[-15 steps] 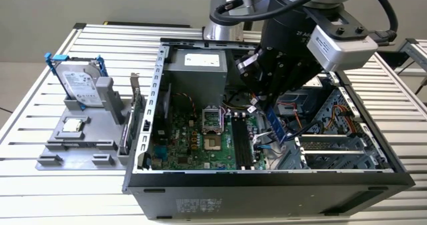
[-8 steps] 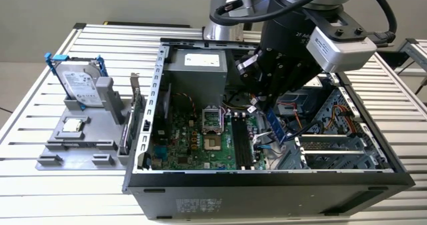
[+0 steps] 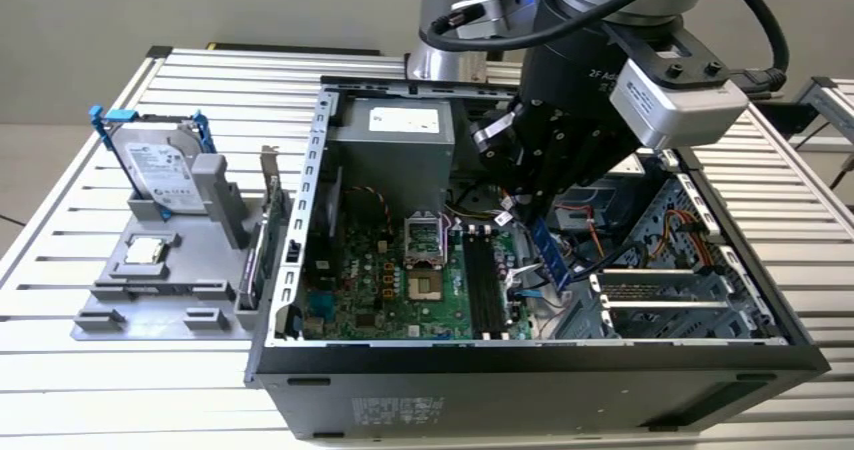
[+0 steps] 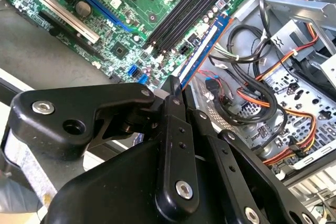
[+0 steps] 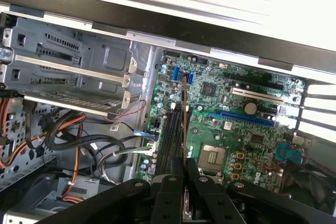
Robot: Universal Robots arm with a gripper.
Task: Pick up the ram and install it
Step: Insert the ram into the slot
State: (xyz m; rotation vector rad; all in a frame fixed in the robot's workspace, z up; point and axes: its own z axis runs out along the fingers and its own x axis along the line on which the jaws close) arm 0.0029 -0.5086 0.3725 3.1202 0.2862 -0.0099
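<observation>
- The ram (image 4: 203, 45), a thin blue stick, is held up clear of the black memory slots (image 4: 181, 11)
- Probably light, stiff and fragile; best gripped on its flat faces near one end
- The gripper (image 4: 173, 85) is clamped on one end of it

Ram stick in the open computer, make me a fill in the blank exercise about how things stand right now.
1. The claw is ____ on the ram.
2. The motherboard below the ram is ____ in colour.
3. The black memory slots on the motherboard are all ____.
4. In the exterior view, the hard drive stands ____ the computer case, on the exterior view's left.

Missing words: shut; green; empty; outside.
</observation>
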